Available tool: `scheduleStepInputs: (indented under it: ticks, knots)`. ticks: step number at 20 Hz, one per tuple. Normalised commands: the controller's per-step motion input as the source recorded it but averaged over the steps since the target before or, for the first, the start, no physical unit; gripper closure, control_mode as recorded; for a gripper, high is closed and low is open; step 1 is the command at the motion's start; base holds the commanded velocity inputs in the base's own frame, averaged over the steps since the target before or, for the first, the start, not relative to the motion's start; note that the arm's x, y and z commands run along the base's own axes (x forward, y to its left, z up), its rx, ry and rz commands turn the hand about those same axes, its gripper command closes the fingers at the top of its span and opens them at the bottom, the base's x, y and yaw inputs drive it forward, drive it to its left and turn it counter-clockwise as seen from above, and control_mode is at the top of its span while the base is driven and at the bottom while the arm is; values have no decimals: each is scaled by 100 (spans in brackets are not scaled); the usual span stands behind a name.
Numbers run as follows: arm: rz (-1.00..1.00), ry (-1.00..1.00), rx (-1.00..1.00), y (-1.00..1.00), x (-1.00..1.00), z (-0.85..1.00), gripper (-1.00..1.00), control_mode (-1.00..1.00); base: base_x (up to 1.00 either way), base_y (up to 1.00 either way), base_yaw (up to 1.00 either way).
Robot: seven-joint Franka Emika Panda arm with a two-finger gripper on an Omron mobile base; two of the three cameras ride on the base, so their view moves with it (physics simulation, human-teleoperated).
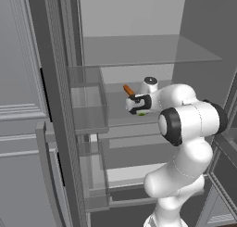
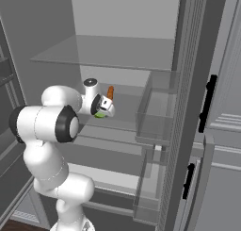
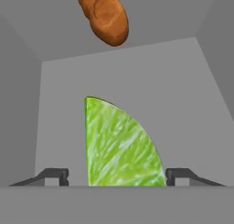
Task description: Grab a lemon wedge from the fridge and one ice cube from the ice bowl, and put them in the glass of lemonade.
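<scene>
The arm reaches into the open fridge, with the claw low over a middle glass shelf. The wedge lies on that shelf, sitting between the two fingertips. In the hand view the jaws stand spread, one to each side of the wedge. The right tip looks to be at the curved rind edge, while the left tip stands a little apart from the straight cut edge. Nothing is pinched yet, as far as the pictures show.

In the hand view the wedge's straight cut side runs away from the claw, toward the fridge's back wall. Its pointed tip is at the far end and its long axis lies along the line of reach. The curved rind bulges to the right. From the base views it is a small green patch under the hand.

The main risk is the off-centre fit. If the right tip meets the rind first, the closing jaws may push the wedge sideways or spin it on the smooth glass instead of gripping it. The curved rind could also let it squirt forward out of the jaws.

The orange stick lies just beyond the wedge tip, so a wedge that slides would likely strike it.
</scene>
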Motion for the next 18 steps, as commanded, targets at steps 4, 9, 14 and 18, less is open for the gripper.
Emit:
scheduleStepInputs:
  ticks: [4,9,14,18]
  knots:
    - [0,2,0,0,-4,-1,100,-100,0,0,0]
    - [0,1,0,0,-33,0,100,-100,0,0,0]
    - [0,-4,2,-1,-79,2,100,-100,0,0,0]
    - [0,-1,0,0,-82,34,100,-100,0,0,0]
